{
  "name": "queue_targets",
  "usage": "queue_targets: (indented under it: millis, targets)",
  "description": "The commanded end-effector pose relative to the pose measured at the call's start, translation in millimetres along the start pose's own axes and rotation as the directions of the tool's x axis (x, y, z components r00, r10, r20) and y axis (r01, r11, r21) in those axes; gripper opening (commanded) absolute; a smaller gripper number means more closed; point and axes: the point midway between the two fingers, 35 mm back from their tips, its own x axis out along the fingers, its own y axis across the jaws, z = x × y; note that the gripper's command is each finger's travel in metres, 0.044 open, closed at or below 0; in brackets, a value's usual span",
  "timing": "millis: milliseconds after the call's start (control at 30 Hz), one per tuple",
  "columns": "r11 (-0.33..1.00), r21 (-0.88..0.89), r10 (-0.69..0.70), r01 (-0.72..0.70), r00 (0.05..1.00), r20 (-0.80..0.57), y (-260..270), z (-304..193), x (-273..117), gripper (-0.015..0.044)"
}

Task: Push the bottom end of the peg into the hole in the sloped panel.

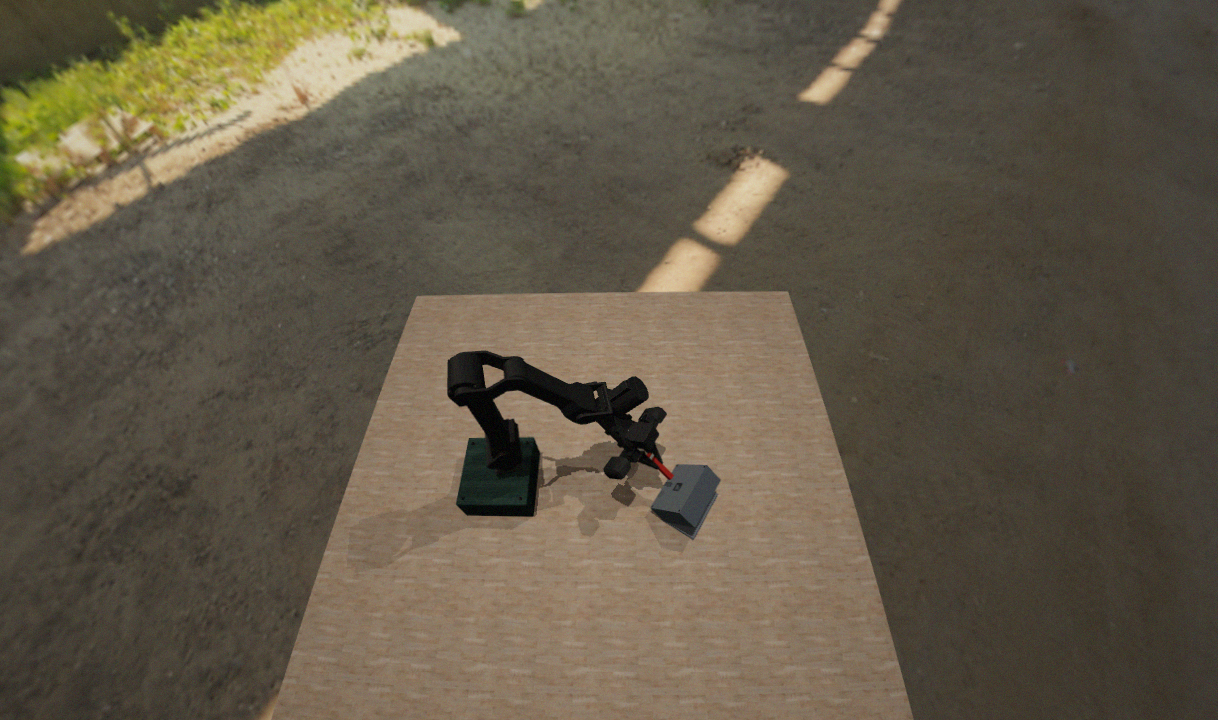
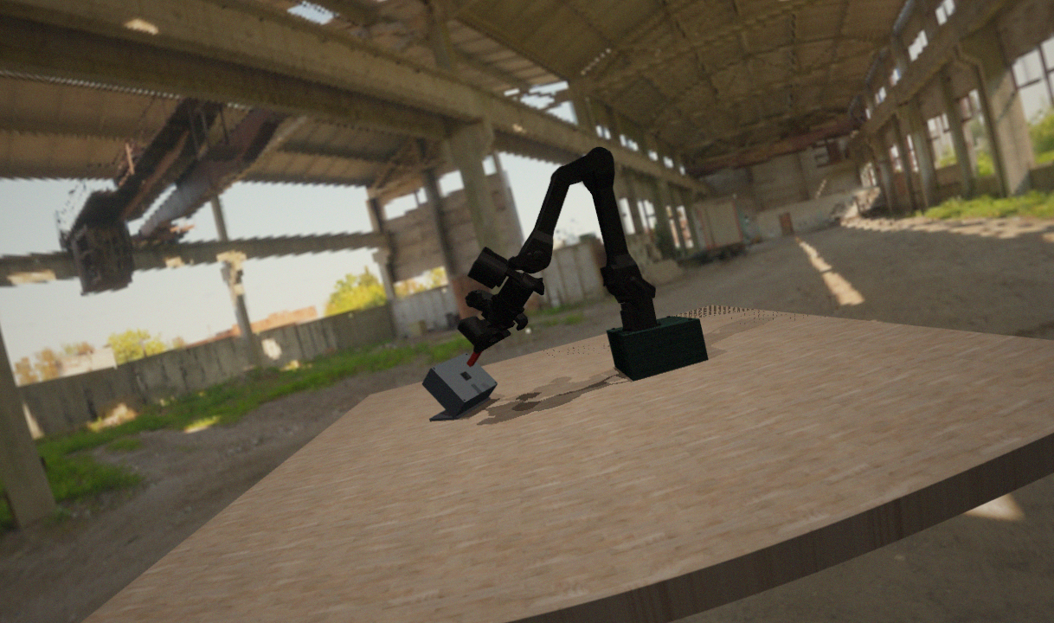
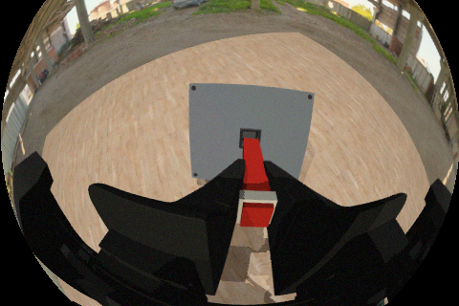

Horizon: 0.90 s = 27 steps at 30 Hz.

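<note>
Peg (image 3: 255, 166): red, square in section, flat-sided, smooth and matte. It is sitting clamped between the two black fingers of the gripper (image 3: 256, 205), jaws closed on its upper part, with the lower end pointing forward at the hole (image 3: 251, 137) in the sloped panel (image 3: 217, 128).

In the wrist view the tip is reaching the mouth of the hole; whether it is already entering I cannot tell. In the exterior view only a short red stub is showing between the claw and the panel face, so the tip is at or just beside the face.

Panel: pale grey, flat-faced, a wedge-like block resting on the table (image 1: 595, 608), small dark dots at its corners. Hole: square, dark-rimmed. Table: light wood-grain surface.

Risks, as I am judging them:
- The flats appear to be lining up with the hole's edges, but a slight twist would be catching a corner on the rim and jamming the peg.
- Pushing off the hole's axis would be levering the peg sideways in the fingers, or shoving the panel along the table.
- The peg is smooth; resistance could be making it slide back through the grip.
- Releasing before it bottoms out could be leaving it loose enough to tip out.
</note>
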Motion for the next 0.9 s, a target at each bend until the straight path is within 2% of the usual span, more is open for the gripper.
queue_targets:
  millis: [0, 867]
  targets:
    - [1.0, -0.01, -0.001, 0.001, 1.0, -0.007, -1, -6, 3, 0.0]
    - [1.0, -0.011, -0.001, 0.001, 1.0, -0.004, -2, -5, 26, 0.0]
